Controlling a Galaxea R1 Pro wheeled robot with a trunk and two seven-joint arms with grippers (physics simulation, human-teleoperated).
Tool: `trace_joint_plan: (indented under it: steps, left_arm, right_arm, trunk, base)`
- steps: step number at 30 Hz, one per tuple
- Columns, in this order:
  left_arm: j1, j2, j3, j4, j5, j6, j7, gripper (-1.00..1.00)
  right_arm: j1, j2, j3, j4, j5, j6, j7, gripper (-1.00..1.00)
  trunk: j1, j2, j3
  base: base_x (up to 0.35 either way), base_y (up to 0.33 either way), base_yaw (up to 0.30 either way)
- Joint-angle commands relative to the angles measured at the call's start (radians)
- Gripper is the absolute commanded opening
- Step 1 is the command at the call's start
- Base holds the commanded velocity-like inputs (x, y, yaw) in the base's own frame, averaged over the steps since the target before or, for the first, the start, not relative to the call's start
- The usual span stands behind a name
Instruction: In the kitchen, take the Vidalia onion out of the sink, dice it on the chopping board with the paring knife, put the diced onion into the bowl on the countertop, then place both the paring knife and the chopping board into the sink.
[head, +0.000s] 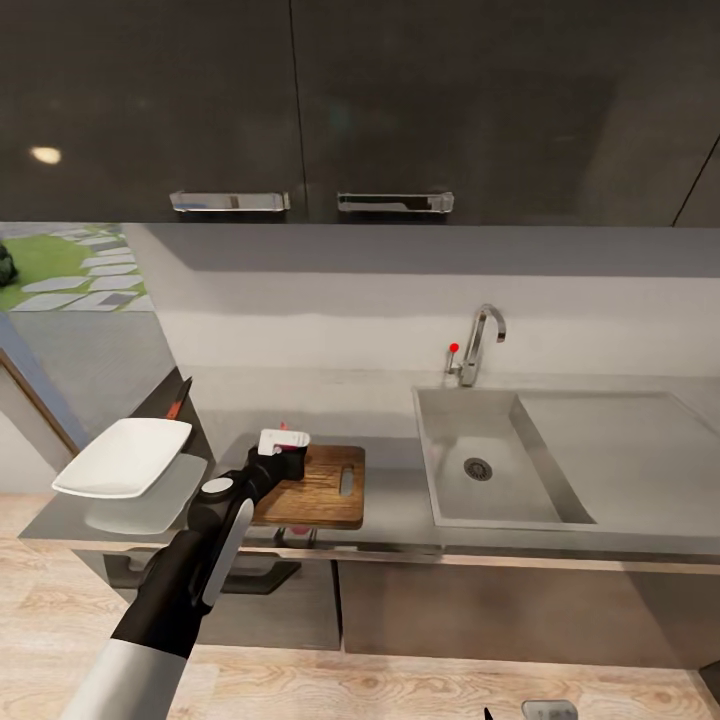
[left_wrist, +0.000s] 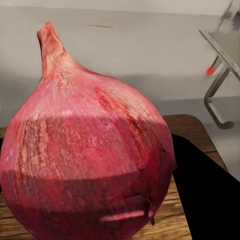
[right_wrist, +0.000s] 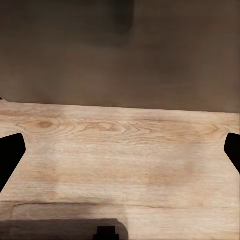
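One tool carries the work now: your left tool (head: 283, 452) sits over the chopping board (head: 318, 487), at its 9 o'clock end, pinching the Vidalia onion (left_wrist: 87, 155), which looms large in the left wrist view with wood grain showing beneath it. I judge the step in hand to be setting the onion down on the board. Lower it until its base rests on the wood, keep the stem end up so it does not roll, and spread the fingers only once it sits steady, well in from the board's edge. The paring knife (head: 178, 398) lies at about 10 o'clock from the board, behind the bowl (head: 125, 456) on the tabletop (head: 390, 495), so pull the tool straight up afterwards to avoid knocking the bowl. The sink (head: 455, 420) lies at 3 o'clock, away from the work. Your right tool (right_wrist: 120, 150) hangs spread wide over the wooden floor (right_wrist: 120, 165), pinching nothing.
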Motion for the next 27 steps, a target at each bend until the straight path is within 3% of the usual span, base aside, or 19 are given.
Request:
trace_joint_plan:
  steps: [1, 10, 16, 22, 27]
  left_arm:
    - [-0.001, 0.0, 0.001, -0.001, 0.009, 0.007, 0.001, -1.0]
    - [0.001, 0.0, 0.0, 0.004, 0.009, 0.01, 0.003, -1.0]
    - [0.001, -0.003, 0.0, 0.067, 0.01, 0.017, 0.004, -1.0]
    - [0.001, -0.005, 0.0, 0.065, 0.01, 0.126, 0.003, -1.0]
    - [0.001, -0.006, 0.0, 0.063, 0.01, 0.147, 0.003, -1.0]
  right_arm:
    - [-0.001, 0.001, -0.008, 0.001, 0.009, -0.004, 0.004, 1.0]
    - [-0.001, 0.002, -0.008, 0.001, 0.009, -0.004, 0.004, 1.0]
    - [-0.001, 0.002, -0.008, 0.002, 0.009, -0.004, 0.004, 1.0]
    - [-0.001, 0.003, -0.008, 0.002, 0.009, -0.004, 0.004, 1.0]
    - [-0.001, 0.003, -0.008, 0.001, 0.009, -0.004, 0.004, 1.0]
  trunk:
    - [0.001, -0.002, -0.002]
    - [0.001, -0.002, -0.002]
    - [0.001, -0.002, -0.002]
    - [0.001, -0.002, -0.002]
    - [0.001, -0.002, -0.002]
  base:
    - [0.0, 0.0, 0.0]
    - [0.0, 0.0, 0.0]
    - [0.0, 0.0, 0.0]
    - [0.0, 0.0, 0.0]
    - [0.0, 0.0, 0.0]
